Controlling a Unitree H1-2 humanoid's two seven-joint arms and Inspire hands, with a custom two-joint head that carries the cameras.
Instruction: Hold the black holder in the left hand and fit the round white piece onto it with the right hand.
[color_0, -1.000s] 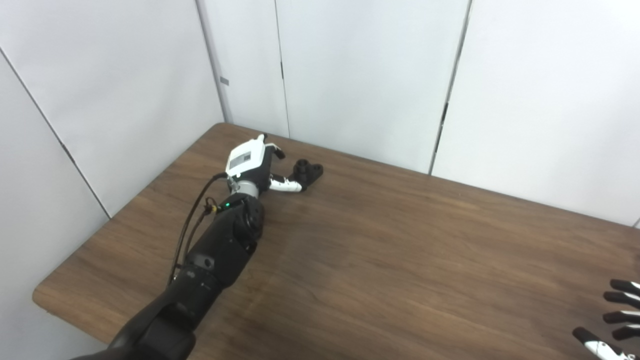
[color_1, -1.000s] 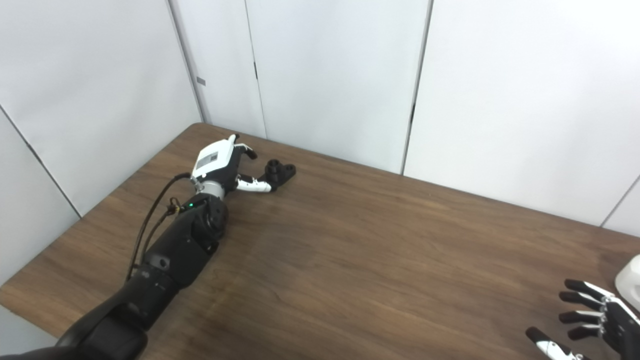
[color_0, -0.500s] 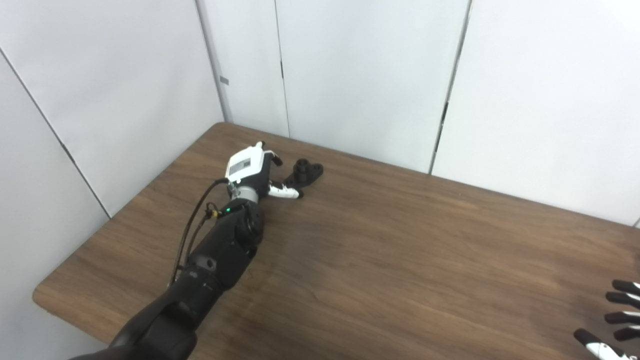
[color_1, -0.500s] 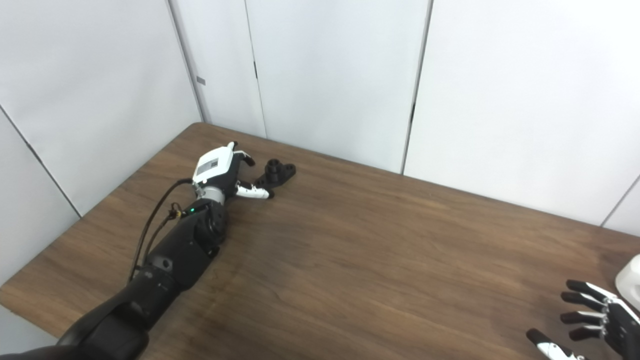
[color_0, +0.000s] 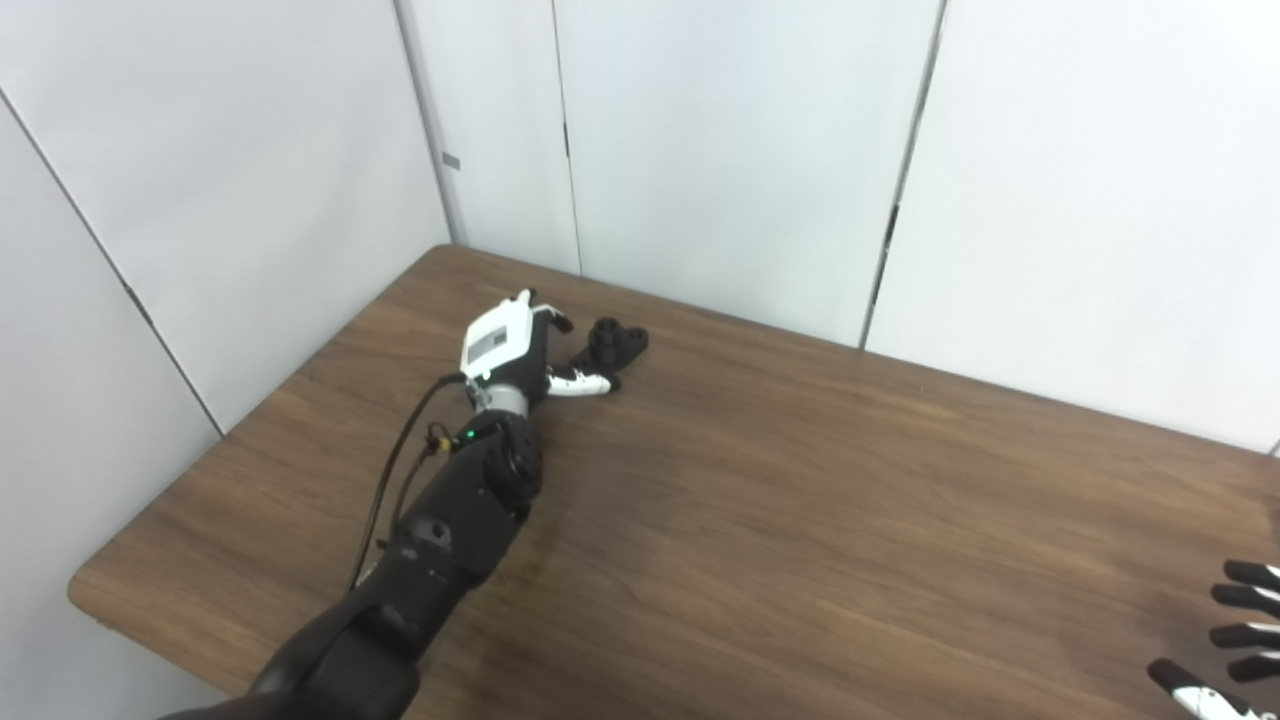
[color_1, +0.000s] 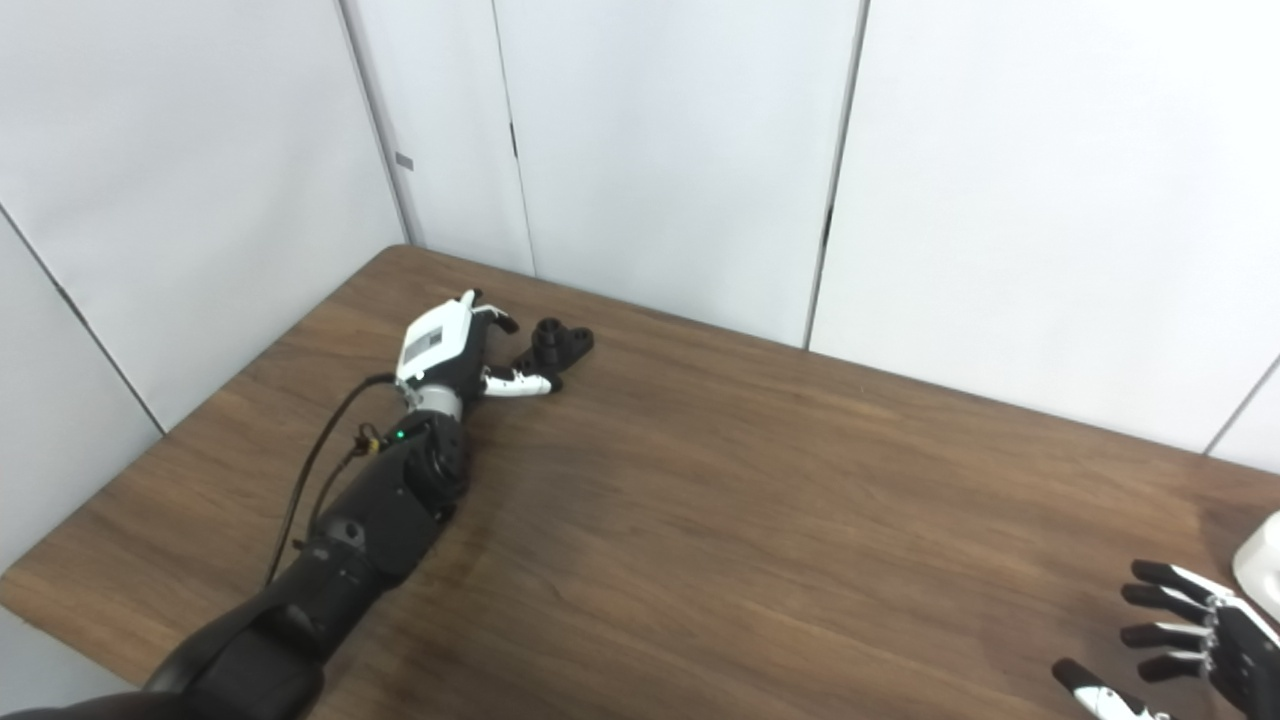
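The black holder (color_0: 612, 345) lies on the brown table near its far left corner, a short tube on a flat lobed base. My left hand (color_0: 515, 345) rests just left of it, fingers apart, thumb tip (color_0: 590, 383) by the holder's near edge; it holds nothing. Whether the thumb touches the holder I cannot tell. My right hand (color_1: 1190, 645) hovers open at the bottom right, fingers spread. The round white piece (color_1: 1262, 555) peeks in at the right edge of the right eye view, just beyond that hand, mostly cut off.
White wall panels (color_0: 720, 150) stand close behind the table's far edge and along its left side. The table's left front corner (color_0: 85, 595) is rounded. A black cable (color_0: 395, 480) loops beside my left forearm.
My left hand drew back a little from the holder half a second ago, then shifted right again toward it. The holder has stayed put. The right hand has barely moved.
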